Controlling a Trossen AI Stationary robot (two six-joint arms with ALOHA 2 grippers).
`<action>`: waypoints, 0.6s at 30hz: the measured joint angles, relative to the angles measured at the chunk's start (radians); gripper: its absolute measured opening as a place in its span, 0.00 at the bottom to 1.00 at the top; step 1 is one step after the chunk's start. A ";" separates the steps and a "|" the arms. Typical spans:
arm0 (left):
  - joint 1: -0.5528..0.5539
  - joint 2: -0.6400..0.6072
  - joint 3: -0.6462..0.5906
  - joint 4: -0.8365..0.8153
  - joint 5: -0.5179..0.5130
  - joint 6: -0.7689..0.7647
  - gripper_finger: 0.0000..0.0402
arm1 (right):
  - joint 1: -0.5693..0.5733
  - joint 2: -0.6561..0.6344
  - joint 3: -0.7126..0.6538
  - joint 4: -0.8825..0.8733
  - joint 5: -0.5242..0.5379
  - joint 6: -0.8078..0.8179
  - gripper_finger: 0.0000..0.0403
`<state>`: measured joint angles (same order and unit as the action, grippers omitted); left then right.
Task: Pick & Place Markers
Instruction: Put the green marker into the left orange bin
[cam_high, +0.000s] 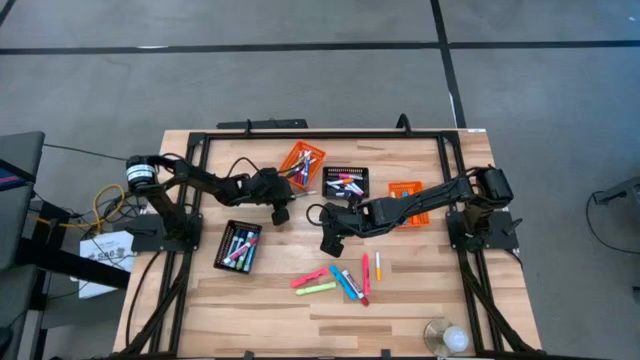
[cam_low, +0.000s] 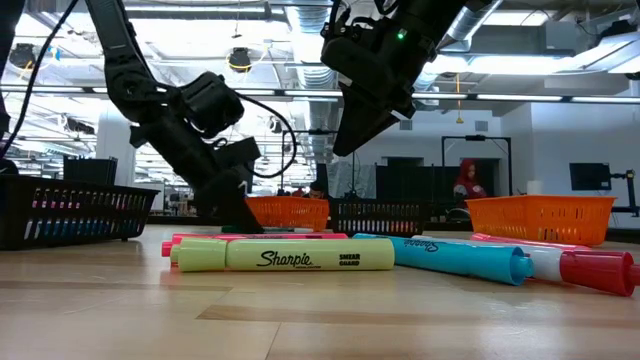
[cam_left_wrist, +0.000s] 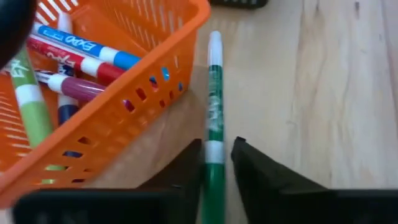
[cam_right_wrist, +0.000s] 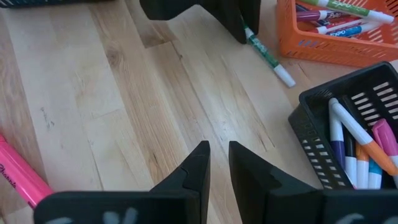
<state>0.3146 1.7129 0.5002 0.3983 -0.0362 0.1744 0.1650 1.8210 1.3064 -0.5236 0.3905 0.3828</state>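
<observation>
A green marker (cam_left_wrist: 214, 106) with a white tip lies on the wood beside the wall of an orange basket (cam_left_wrist: 124, 106) that holds several markers. My left gripper (cam_left_wrist: 216, 165) is down at the table by that basket (cam_high: 302, 163), its fingers closed in on the marker's sides. My right gripper (cam_right_wrist: 219, 163) hangs slightly open above bare wood near the table's middle (cam_high: 328, 243), holding nothing. Several loose markers (cam_high: 340, 280) lie toward the near edge. The green marker (cam_right_wrist: 264, 53) also sticks out from under my left gripper in the right wrist view. My left gripper has the green marker's barrel (cam_left_wrist: 214, 155), at the end away from the white tip, between its two fingers. The fingers slant down from the table's left, roughly in line with the marker. The marker lies flat on the table next to the orange basket's wall.
A black basket (cam_high: 346, 181) and a second orange basket (cam_high: 405, 190) stand at the far middle and right; another black basket (cam_high: 238, 246) with markers stands near left. A yellow highlighter (cam_low: 290, 257) and a blue one lie close to the near edge. A round white thing (cam_high: 447, 337) sits near right.
</observation>
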 joint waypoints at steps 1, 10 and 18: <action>0.000 -0.011 -0.001 -0.005 0.002 0.000 0.17 | 0.000 0.000 0.000 0.000 0.000 0.000 0.13; -0.064 -0.239 -0.007 -0.034 -0.015 -0.042 0.10 | 0.000 0.000 0.000 -0.008 -0.001 0.000 0.13; -0.063 -0.403 -0.007 -0.045 -0.198 -0.101 0.08 | 0.000 0.000 0.000 -0.014 -0.001 0.001 0.13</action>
<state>0.2514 1.3098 0.4928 0.3531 -0.2345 0.0733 0.1650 1.8210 1.3064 -0.5381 0.3897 0.3840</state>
